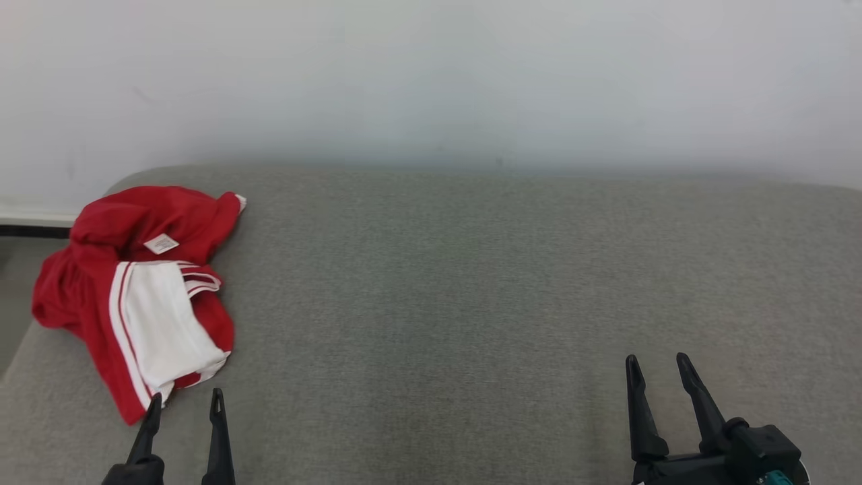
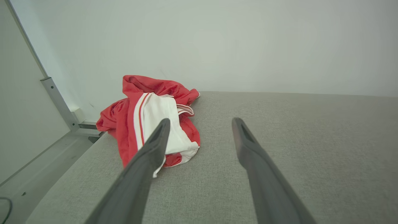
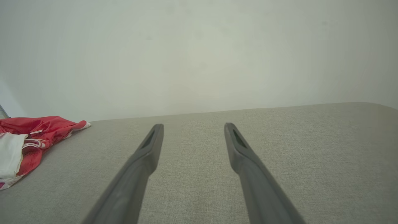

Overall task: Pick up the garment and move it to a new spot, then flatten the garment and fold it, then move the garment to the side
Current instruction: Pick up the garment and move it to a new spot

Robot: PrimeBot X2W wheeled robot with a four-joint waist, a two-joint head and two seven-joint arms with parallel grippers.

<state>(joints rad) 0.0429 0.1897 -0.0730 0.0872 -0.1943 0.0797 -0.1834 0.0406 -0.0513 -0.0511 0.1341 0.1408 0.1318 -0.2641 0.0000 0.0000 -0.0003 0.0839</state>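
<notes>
The garment (image 1: 135, 289) is a crumpled red piece with a white panel and red-and-white stripes, lying bunched at the far left of the grey padded surface (image 1: 471, 303). In the left wrist view the garment (image 2: 149, 121) sits just ahead of the left finger. My left gripper (image 1: 186, 399) stands open right in front of the garment's near edge, with nothing between its fingers. At the lower right my right gripper (image 1: 658, 362) is open too, far from the cloth. The garment (image 3: 28, 140) shows at the left edge of the right wrist view, well away from the right gripper (image 3: 192, 126).
A pale wall (image 1: 431, 81) runs behind the grey surface. The surface's left edge (image 1: 20, 350) drops off just beside the garment. A metal frame post (image 2: 57, 102) stands left of that edge.
</notes>
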